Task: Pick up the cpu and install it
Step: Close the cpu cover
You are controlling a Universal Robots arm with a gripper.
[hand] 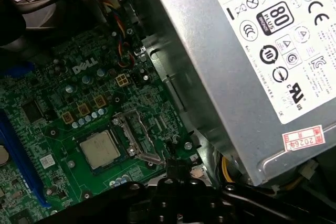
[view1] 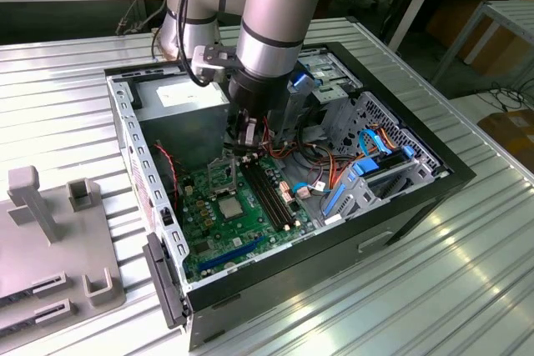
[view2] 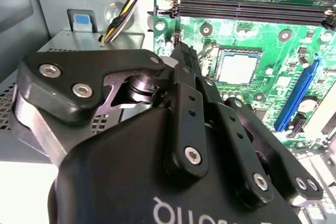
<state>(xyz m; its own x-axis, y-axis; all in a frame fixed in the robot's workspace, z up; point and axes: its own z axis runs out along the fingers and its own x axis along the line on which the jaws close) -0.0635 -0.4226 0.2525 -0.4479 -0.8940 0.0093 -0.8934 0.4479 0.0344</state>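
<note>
- The cpu (hand: 99,149): a small pale silvery-beige square, lying flat and level in the socket on the green motherboard; it is seen in both wrist views (view2: 238,67) and in the exterior view (view1: 229,206). Its seated, square-on position is judged to mean that placement has been made.
- Socket (hand: 124,142): a black frame closely surrounding the cpu. A metal retention frame (hand: 137,136) stands swung aside just beside it, so the chip face is left uncovered; the socket is judged not yet clamped.
- Hand (view2: 181,56): black linkage fingers are brought together to a narrow tip, with nothing pinched between them. The tip is held near the socket edge, beside the cpu and not on it, on the side toward the power supply. Whether the board is touched cannot be told.
- Motherboard (view1: 219,231): green, mounted flat in the floor of the case, so the socket faces upward for access from above. Black memory slots (view1: 269,196) and a blue expansion slot (view2: 300,93) are fixed alongside.
- Power supply (hand: 247,61): a grey metal box with labels, mounted against the case wall close to the socket; clearance for the hand is judged tight there.
- Computer case (view1: 434,185): black, laid on its side with the panel removed, exposing the interior.
- Tabletop (view1: 67,81): ribbed metal, carrying the case and a grey fixture tray (view1: 50,248) at the exterior view's left.
</note>
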